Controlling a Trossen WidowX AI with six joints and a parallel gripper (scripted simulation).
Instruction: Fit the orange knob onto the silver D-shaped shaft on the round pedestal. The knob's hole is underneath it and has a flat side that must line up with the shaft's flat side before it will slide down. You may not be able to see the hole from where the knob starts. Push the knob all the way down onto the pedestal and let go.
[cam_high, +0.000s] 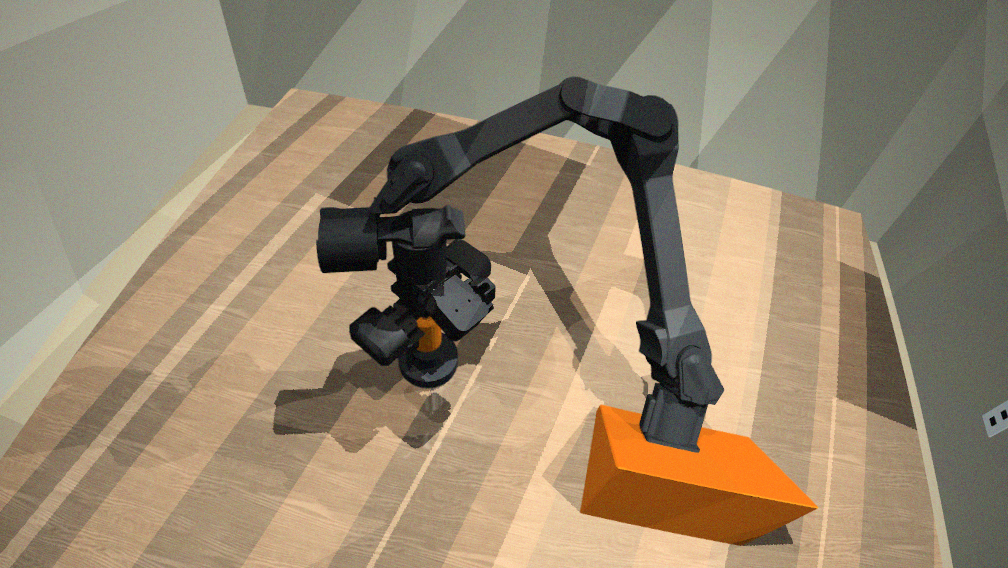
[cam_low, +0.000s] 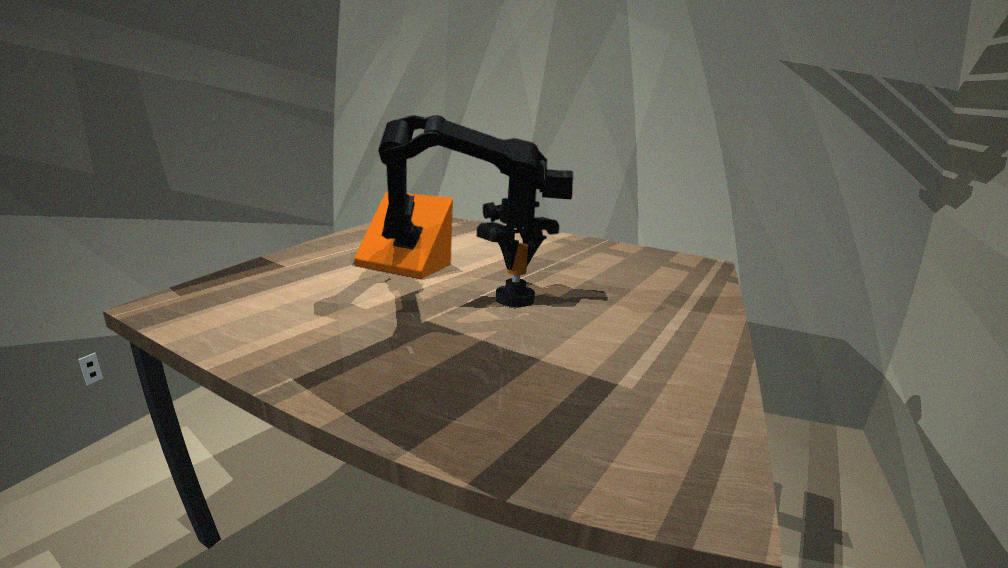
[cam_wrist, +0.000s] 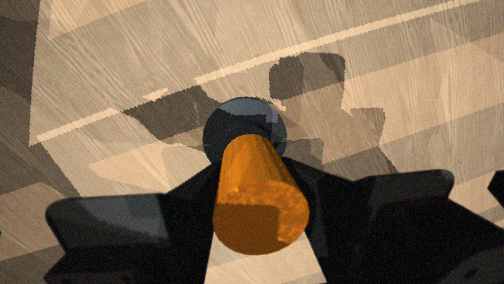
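Orange knob (cam_high: 428, 335) (cam_low: 520, 258) (cam_wrist: 257, 195) = cyl., flat-topped (hole n/v), in grip.

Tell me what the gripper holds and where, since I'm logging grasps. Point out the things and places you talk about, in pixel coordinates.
The gripper (cam_high: 428, 330) (cam_low: 519, 259) (cam_wrist: 250, 165) holds the knob (cam_high: 428, 335) (cam_low: 520, 258) (cam_wrist: 255, 170) by opposite sides, its lower end left free above the pedestal (cam_high: 427, 372) (cam_low: 514, 294) (cam_wrist: 220, 125).

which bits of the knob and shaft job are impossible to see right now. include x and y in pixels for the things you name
- Hole under the orange knob (cam_high: 428, 336) (cam_low: 519, 258) (cam_wrist: 260, 200): faces down, out of sight in every view.
- Shaft (cam_low: 516, 278), flat side: too small in the exterior view; hidden by the knob in the wrist view.
- Shaft tip: exterior view too coarse to tell whether it has entered the hole.
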